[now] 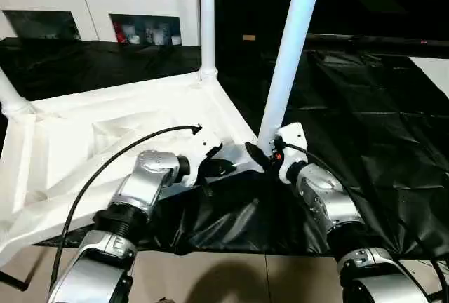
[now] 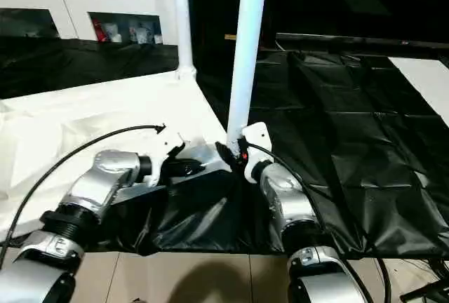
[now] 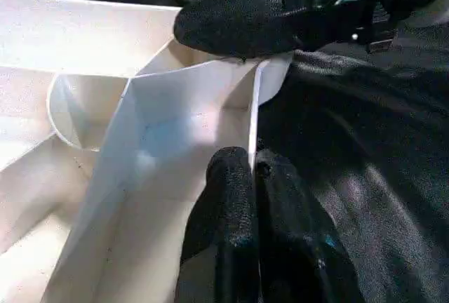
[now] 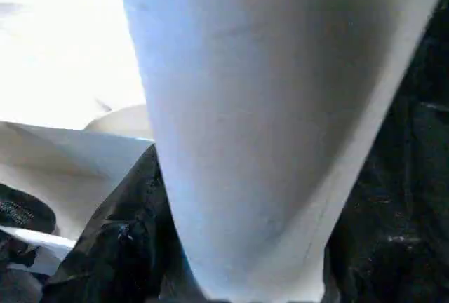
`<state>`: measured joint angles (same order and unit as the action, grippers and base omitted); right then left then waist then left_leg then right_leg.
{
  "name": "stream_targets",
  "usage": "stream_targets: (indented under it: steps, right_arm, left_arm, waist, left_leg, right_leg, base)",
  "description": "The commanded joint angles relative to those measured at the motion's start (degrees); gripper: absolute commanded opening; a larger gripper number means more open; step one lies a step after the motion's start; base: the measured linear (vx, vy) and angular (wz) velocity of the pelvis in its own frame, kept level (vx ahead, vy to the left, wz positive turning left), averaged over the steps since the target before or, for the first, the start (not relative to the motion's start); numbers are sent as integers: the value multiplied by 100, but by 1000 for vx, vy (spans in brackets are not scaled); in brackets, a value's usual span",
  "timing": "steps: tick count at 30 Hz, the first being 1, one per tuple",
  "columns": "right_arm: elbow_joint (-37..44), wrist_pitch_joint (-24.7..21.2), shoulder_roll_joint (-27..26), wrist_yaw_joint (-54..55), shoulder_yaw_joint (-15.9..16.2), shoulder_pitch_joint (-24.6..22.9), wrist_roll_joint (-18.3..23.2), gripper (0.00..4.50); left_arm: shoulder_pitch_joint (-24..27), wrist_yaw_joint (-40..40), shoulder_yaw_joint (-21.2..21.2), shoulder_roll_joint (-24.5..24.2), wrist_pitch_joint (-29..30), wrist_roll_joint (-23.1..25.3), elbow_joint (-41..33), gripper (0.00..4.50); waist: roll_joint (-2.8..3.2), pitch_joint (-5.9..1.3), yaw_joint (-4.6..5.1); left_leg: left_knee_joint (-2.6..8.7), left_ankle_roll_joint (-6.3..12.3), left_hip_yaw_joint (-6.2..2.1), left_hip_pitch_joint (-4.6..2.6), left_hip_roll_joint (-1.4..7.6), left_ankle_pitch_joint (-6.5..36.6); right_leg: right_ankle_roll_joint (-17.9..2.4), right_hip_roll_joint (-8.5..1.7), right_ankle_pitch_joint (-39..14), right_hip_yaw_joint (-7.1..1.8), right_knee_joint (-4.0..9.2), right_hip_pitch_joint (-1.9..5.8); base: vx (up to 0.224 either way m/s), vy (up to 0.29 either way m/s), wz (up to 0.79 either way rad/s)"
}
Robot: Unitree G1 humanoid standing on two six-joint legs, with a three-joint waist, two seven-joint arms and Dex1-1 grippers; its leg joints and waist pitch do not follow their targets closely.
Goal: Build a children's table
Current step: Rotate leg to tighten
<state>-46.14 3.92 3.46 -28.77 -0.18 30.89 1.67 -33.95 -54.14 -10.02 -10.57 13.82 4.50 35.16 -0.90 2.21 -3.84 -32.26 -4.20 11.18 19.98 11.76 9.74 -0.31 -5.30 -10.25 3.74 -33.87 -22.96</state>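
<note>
Worktop [image 1: 365, 106]: wide, under a wrinkled black cover, running back to a white cabinet [image 1: 98, 1] with glass-fronted compartments

Children's table top [image 1: 105, 135]: white plastic, lying upside down on the left part of the worktop, ribbed underside facing up; near edge overhangs the front of the worktop toward the robot. Its near right corner sits between the two grippers

Legs: far leg [image 1: 208, 15] stands upright in the far right corner socket. Another leg [image 1: 8, 92] rises from the left corner, cut off by the picture edge. Near leg [image 1: 291, 50] is white, tapered, leaning slightly to the right as it goes up, its lower end at the near right corner socket; whether it is fully seated cannot be told

Right gripper [image 1: 263, 152]: at the base of the near leg, black fingers [image 4: 116, 240] on either side of the tube, closed around it. Right wrist view shows the leg close up, worktop cover beside it

Left gripper [image 1: 217, 166]: at the table top's near edge, just left of that corner. Left wrist view: two fingers [image 3: 228, 212] pinched together on the thin white rim wall [image 3: 252, 120], one on each side. The right gripper's finger lies across the corner just beyond

Black cable [image 1: 119, 152] arcs over the left forearm
</note>
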Motion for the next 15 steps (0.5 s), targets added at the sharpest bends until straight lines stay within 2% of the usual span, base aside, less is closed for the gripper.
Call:
stream_targets:
  steps: [1,4,5,7,10,13,15]
  right_arm:
    - [-209,1,-574,-406,749,-49,-280,313]
    - [-173,-41,-528,-602,709,-33,-169,344]
    - [-97,-4,-402,-810,791,-49,-198,357]
    - [-66,23,-330,-877,829,-58,-232,372]
    - [-36,120,-74,-1316,909,-61,-261,372]
    - [-12,201,41,-1586,943,-73,-260,372]
    - [81,320,273,-2143,1008,-115,-226,372]
  left_arm:
    - [-137,433,-215,491,44,-77,-106,0]
    - [-98,296,-248,422,39,-111,-205,0]
    - [-61,100,-267,336,-36,-145,-250,0]
    - [-45,1,-285,291,-76,-154,-268,0]
    - [-16,-376,-343,134,-186,-173,-321,0]
    - [-18,-532,-360,64,-199,-194,-340,0]
    - [-44,-849,-391,-78,-256,-242,-343,0]
  waist:
    - [-31,-223,-5]
    - [-17,-231,-7]
    - [6,-232,-6]
    - [-7,-241,-1]
    - [8,-246,-8]
    - [-13,-270,-17]
    - [-9,-283,-22]
  left_leg:
    - [441,35,-137,-42,131,2376]
    - [449,45,-130,-24,141,2304]
    - [453,40,-122,-22,145,2291]
    - [449,50,-117,-11,142,2265]
    - [436,97,-97,-13,144,2161]
    - [425,155,-93,23,139,1920]
    - [403,219,-69,11,142,1709]
  right_leg:
    - [-535,-328,-3158,-205,618,101]
    - [-633,-314,-2843,-215,585,114]
    - [-703,-301,-2634,-219,566,119]
    - [-746,-295,-2497,-219,548,136]
    - [-864,-296,-2240,-234,526,147]
    - [-953,-294,-1913,-229,475,205]
    - [-1099,-283,-1539,-231,443,218]
  base:
    - [0,0,0]
    - [0,0,0]
    - [0,0,0]
    - [0,0,0]
    - [0,0,0]
    - [0,0,0]
    - [0,0,0]
